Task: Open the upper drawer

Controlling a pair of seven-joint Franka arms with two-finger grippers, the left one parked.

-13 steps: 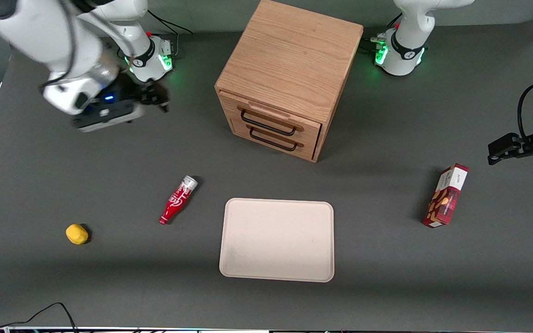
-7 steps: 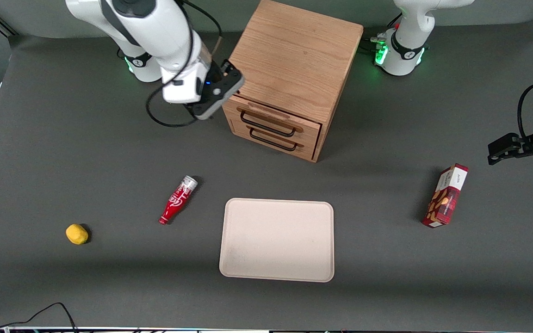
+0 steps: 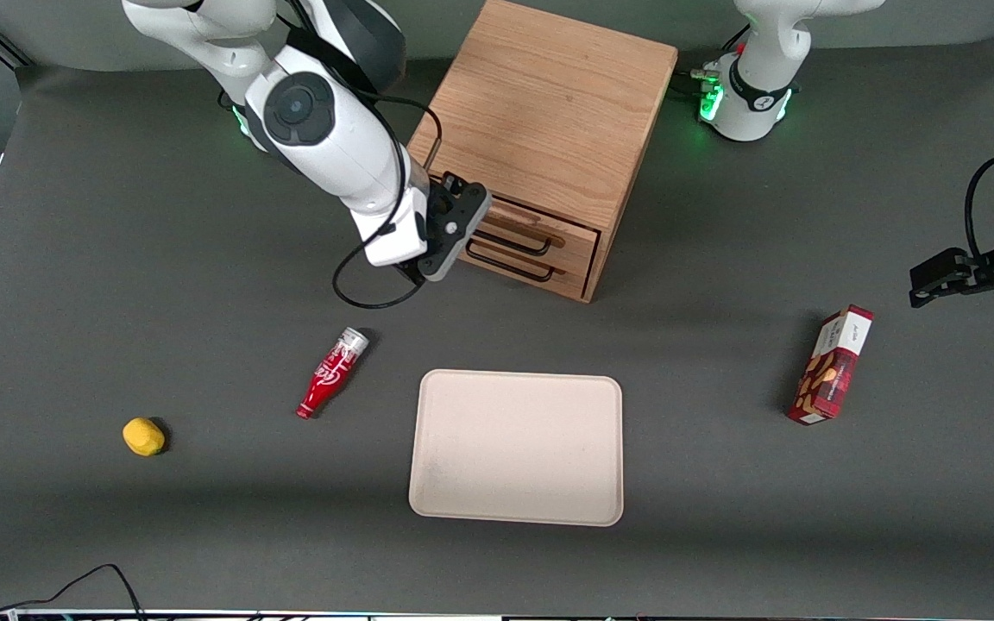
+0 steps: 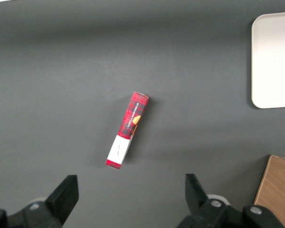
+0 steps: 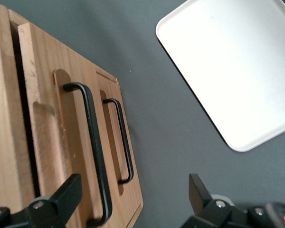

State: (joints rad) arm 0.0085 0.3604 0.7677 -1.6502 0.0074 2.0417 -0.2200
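Observation:
The upper drawer point(image 3: 579, 231) is the top one of two light oak fronts in the wooden cabinet point(image 3: 549, 112); it looks closed. In the right wrist view its front point(image 5: 45, 142) carries a thin black wire pull point(image 5: 94, 152), with the lower drawer's pull point(image 5: 124, 142) beside it. My right gripper point(image 3: 454, 226) is open, close in front of the drawer fronts at their working-arm end and covering part of them. In the right wrist view the gripper point(image 5: 131, 199) straddles the end of the upper pull without touching it; one fingertip point(image 5: 61, 194) is over the upper front.
A cream tray point(image 3: 516, 447) lies nearer the front camera than the cabinet. A red Coca-Cola bottle point(image 3: 330, 373) and a yellow lump point(image 3: 143, 436) lie toward the working arm's end. A red biscuit box point(image 3: 833, 364) lies toward the parked arm's end.
My right arm has swung from the working arm's end of the table to the cabinet and come down in front of the drawer fronts. The drawers have not moved.

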